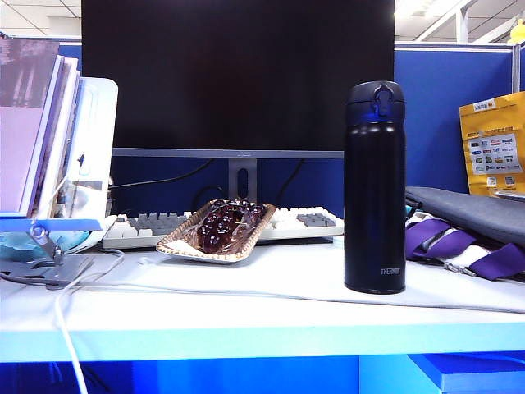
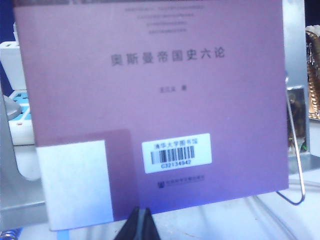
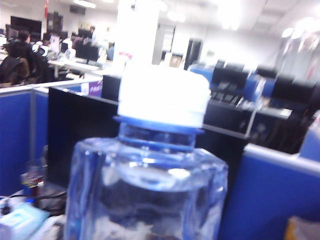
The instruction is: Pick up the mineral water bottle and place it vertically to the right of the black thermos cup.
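Observation:
The black thermos cup (image 1: 375, 189) stands upright on the white desk, right of the middle, in the exterior view. Neither arm nor the mineral water bottle shows in that view. The mineral water bottle (image 3: 150, 170) fills the right wrist view, upright, with its white cap (image 3: 162, 95) on top. It is held high, with the office beyond the partitions behind it. My right gripper is shut on the bottle's lower body, and the bottle hides the fingers. My left gripper (image 2: 141, 222) is shut on nothing, facing a purple book (image 2: 150, 100) at close range.
A black monitor (image 1: 238, 74) and a keyboard (image 1: 303, 222) stand behind a woven tray (image 1: 217, 234) of dark fruit. Books on a metal stand (image 1: 49, 139) fill the left. A grey and purple bag (image 1: 467, 230) lies right of the thermos. A white cable (image 1: 164, 287) crosses the desk.

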Tool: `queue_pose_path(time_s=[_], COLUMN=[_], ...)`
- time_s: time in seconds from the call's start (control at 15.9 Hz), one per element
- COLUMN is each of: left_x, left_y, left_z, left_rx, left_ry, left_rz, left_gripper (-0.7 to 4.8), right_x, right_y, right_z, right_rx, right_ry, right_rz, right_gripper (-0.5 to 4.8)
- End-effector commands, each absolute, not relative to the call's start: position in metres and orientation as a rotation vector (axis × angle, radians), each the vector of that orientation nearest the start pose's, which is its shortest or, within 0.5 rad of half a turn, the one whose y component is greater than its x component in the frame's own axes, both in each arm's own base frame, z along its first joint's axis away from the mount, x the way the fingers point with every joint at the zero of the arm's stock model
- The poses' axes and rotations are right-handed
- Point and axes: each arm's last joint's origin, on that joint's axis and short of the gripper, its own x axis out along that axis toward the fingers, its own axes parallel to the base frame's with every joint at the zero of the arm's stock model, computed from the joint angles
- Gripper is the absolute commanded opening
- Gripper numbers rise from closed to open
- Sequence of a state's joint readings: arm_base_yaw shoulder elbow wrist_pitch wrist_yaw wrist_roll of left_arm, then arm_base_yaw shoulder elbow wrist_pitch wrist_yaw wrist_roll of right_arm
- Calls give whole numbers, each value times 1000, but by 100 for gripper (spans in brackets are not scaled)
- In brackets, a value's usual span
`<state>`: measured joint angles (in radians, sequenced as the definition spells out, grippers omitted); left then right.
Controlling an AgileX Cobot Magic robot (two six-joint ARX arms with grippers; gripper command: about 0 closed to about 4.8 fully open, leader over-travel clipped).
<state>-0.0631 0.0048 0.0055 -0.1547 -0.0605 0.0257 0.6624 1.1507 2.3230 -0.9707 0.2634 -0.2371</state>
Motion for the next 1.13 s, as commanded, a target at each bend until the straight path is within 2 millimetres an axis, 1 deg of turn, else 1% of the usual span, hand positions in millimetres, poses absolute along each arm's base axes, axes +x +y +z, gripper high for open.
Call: queue_pose_path(time_s=[0.06,0.19,0.31,0.5,0.57,0.69,0.75,0.88,1.07,1.13], left_x=[96,96,96,96,96,96,96,96,96,96], left_y=[-4,-4,-4,-4,-4,-4,-4,-4,-4,-4], left_z=[149,149,149,149,149,149,149,149,149,149], left_rx=[37,37,37,37,37,37,37,37,37,37], left_ry=[163,163,163,163,163,163,163,163,163,163], left_rz=[0,1,0,1,1,0,0,0,0,0], left_gripper=[-5,-5,-5,-5,-5,-5,-5,-5,-5,-5], right_x=[38,45,58,87,96,108,115,127,135,138], right_y=[20,25,35,55,60,66,68,66,59,56], right_z=[605,571,529,463,443,417,398,367,331,324], right_rx=[-146,-132,-113,-134,-99,-27,5,29,52,64], right_ry=[-396,-514,-550,-458,-417,-398,-397,-380,-298,-281], right_rz=[331,297,280,237,195,140,65,4,-53,-70], right_gripper=[211,211,211,211,211,211,211,211,211,211])
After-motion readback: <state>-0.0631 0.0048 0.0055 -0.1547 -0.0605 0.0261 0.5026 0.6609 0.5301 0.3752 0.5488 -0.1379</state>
